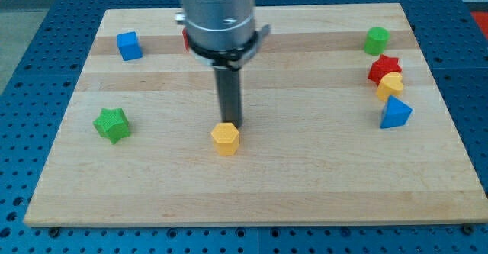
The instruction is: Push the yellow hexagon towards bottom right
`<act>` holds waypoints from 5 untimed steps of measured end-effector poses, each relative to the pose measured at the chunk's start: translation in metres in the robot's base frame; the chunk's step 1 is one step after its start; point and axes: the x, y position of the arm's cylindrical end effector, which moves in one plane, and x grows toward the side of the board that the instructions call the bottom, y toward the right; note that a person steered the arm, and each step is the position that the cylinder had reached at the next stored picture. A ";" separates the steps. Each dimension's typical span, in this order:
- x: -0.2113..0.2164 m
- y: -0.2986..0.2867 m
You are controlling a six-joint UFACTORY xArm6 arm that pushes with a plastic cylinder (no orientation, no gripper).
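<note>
The yellow hexagon (225,139) lies on the wooden board (252,185), a little left of centre and toward the view's bottom. My tip (232,124) stands just above the hexagon's upper right edge, touching or nearly touching it. The dark rod rises from there to the arm's grey body at the view's top.
A blue cube (130,45) sits at the upper left and a green star (112,124) at the left. A red block (185,40) is mostly hidden behind the arm. At the right are a green cylinder (376,40), a red star (385,68), a yellow heart (390,85) and a blue triangle (395,114).
</note>
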 end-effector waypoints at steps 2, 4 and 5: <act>-0.011 0.017; -0.013 -0.085; -0.012 -0.140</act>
